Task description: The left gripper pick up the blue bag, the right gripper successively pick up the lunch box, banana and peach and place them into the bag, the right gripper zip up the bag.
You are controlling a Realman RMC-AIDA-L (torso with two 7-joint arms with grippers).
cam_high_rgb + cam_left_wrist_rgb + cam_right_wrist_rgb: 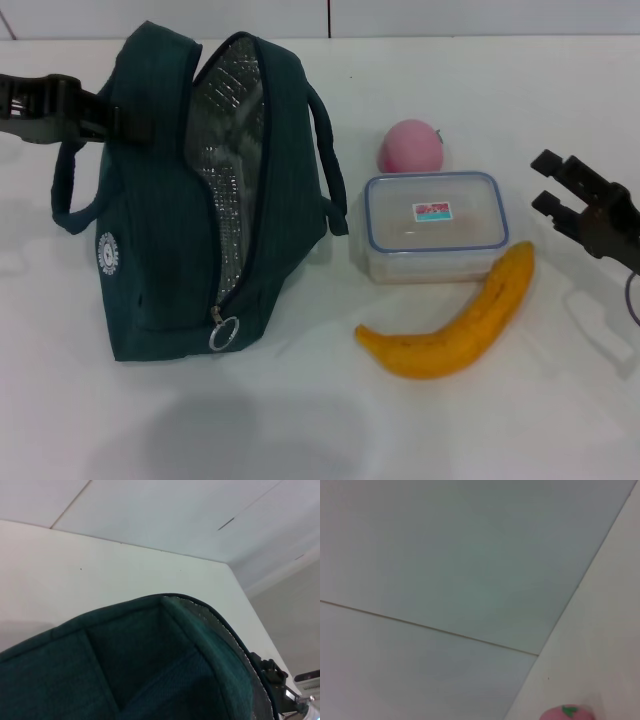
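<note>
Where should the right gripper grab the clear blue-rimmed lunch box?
Judging by the head view: at the right end of the clear blue-rimmed lunch box, from the side. It lies flat, lid up, with the yellow banana and pink peach crowding its long sides. The right gripper is open beside it.

I seem to work in a bare test room: a plain white counter (300, 440) against pale panelled walls (445, 555).

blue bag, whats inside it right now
Through the open zipper of the blue bag only silver foil lining shows; no food is visible inside. The bottom is hidden by its walls.
</note>
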